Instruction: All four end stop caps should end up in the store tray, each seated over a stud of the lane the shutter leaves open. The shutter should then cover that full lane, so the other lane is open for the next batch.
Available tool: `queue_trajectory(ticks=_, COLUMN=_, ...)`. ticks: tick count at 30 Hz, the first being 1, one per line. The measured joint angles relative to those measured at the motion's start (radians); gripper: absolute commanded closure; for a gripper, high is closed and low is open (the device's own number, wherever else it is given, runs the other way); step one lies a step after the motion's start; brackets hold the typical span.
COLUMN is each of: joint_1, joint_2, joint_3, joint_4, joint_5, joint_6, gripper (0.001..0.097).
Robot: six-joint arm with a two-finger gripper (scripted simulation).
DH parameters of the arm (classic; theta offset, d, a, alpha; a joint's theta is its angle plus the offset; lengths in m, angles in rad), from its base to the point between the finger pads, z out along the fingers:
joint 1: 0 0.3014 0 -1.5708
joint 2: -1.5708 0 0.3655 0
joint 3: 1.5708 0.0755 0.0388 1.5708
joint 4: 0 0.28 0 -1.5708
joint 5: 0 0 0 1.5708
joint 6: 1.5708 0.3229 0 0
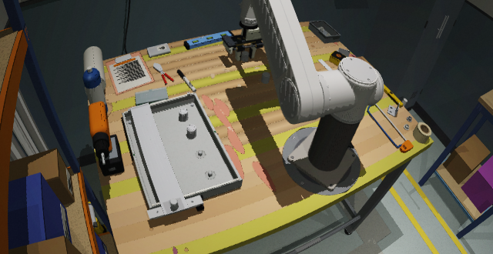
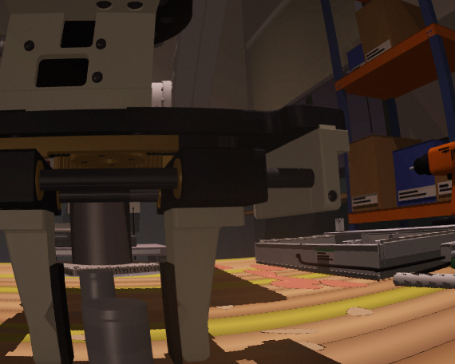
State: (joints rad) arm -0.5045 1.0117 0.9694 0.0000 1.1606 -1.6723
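Note:
One grey end stop cap (image 2: pixel 116 329) stands on the bench between my gripper's fingers, its lower part cut off by the frame edge. My gripper (image 1: pixel 244 55) (image 2: pixel 116 319) is open around it and holds nothing. A second loose cap (image 1: pixel 265 77) stands on the bench nearer the arm's base. In the store tray (image 1: pixel 181 148), two caps (image 1: pixel 183 114) (image 1: pixel 191 131) sit on the far studs of the open right lane, and two bare studs (image 1: pixel 200 153) (image 1: pixel 210 174) follow toward the front. The shutter (image 1: pixel 154 157) covers the left lane, its knob (image 1: pixel 174 204) at the near end.
The arm's base (image 1: pixel 323 157) stands right of the tray. A marker (image 1: pixel 186 80), red pliers (image 1: pixel 163 73) and a blue level (image 1: pixel 208 39) lie near the gripper at the back. An orange drill (image 1: pixel 101 131) lies along the bench's left edge.

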Motion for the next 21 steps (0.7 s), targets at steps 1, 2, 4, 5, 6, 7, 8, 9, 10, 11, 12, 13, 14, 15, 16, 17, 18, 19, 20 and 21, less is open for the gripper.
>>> queue_trajectory(ticks=1, joint_1=0.0, joint_2=0.0, joint_3=0.0, joint_4=0.0, joint_5=0.0, joint_6=0.0, gripper=0.0483)
queue_trajectory(ticks=2, joint_1=0.0, joint_2=0.0, joint_3=0.0, joint_4=0.0, joint_5=0.0, joint_6=0.0, gripper=0.0483)
queue_trajectory(ticks=4, joint_1=0.0, joint_2=0.0, joint_3=0.0, joint_4=0.0, joint_5=0.0, joint_6=0.0, gripper=0.0483)
queue_trajectory(ticks=5, joint_1=0.0, joint_2=0.0, joint_3=0.0, joint_4=0.0, joint_5=0.0, joint_6=0.0, gripper=0.0483)
queue_trajectory(ticks=6, joint_1=0.0, joint_2=0.0, joint_3=0.0, joint_4=0.0, joint_5=0.0, joint_6=0.0, gripper=0.0483)
queue_trajectory(ticks=7, joint_1=0.0, joint_2=0.0, joint_3=0.0, joint_4=0.0, joint_5=0.0, joint_6=0.0, gripper=0.0483)
queue_trajectory(ticks=8, joint_1=0.0, joint_2=0.0, joint_3=0.0, joint_4=0.0, joint_5=0.0, joint_6=0.0, gripper=0.0483)
queue_trajectory(ticks=9, joint_1=0.0, joint_2=0.0, joint_3=0.0, joint_4=0.0, joint_5=0.0, joint_6=0.0, gripper=0.0493)
queue_trajectory(ticks=10, joint_1=0.0, joint_2=0.0, joint_3=0.0, joint_4=0.0, joint_5=0.0, joint_6=0.0, gripper=0.0513)
queue_trajectory(ticks=11, joint_1=0.0, joint_2=0.0, joint_3=0.0, joint_4=0.0, joint_5=0.0, joint_6=0.0, gripper=0.0533)
queue_trajectory(ticks=12, joint_1=0.0, joint_2=0.0, joint_3=0.0, joint_4=0.0, joint_5=0.0, joint_6=0.0, gripper=0.0553)
queue_trajectory(ticks=13, joint_1=0.0, joint_2=0.0, joint_3=0.0, joint_4=0.0, joint_5=0.0, joint_6=0.0, gripper=0.0573)
queue_trajectory(ticks=14, joint_1=0.0, joint_2=0.0, joint_3=0.0, joint_4=0.0, joint_5=0.0, joint_6=0.0, gripper=0.0593)
queue_trajectory(ticks=15, joint_1=0.0, joint_2=0.0, joint_3=0.0, joint_4=0.0, joint_5=0.0, joint_6=0.0, gripper=0.0613)
queue_trajectory(ticks=16, joint_1=0.0, joint_2=0.0, joint_3=0.0, joint_4=0.0, joint_5=0.0, joint_6=0.0, gripper=0.0633)
queue_trajectory(ticks=17, joint_1=0.0, joint_2=0.0, joint_3=0.0, joint_4=0.0, joint_5=0.0, joint_6=0.0, gripper=0.0653)
queue_trajectory(ticks=18, joint_1=0.0, joint_2=0.0, joint_3=0.0, joint_4=0.0, joint_5=0.0, joint_6=0.0, gripper=0.0673)
queue_trajectory(ticks=19, joint_1=0.0, joint_2=0.0, joint_3=0.0, joint_4=0.0, joint_5=0.0, joint_6=0.0, gripper=0.0693)
queue_trajectory(ticks=20, joint_1=0.0, joint_2=0.0, joint_3=0.0, joint_4=0.0, joint_5=0.0, joint_6=0.0, gripper=0.0713)
queue_trajectory(ticks=21, joint_1=0.0, joint_2=0.0, joint_3=0.0, joint_4=0.0, joint_5=0.0, joint_6=0.0, gripper=0.0733)
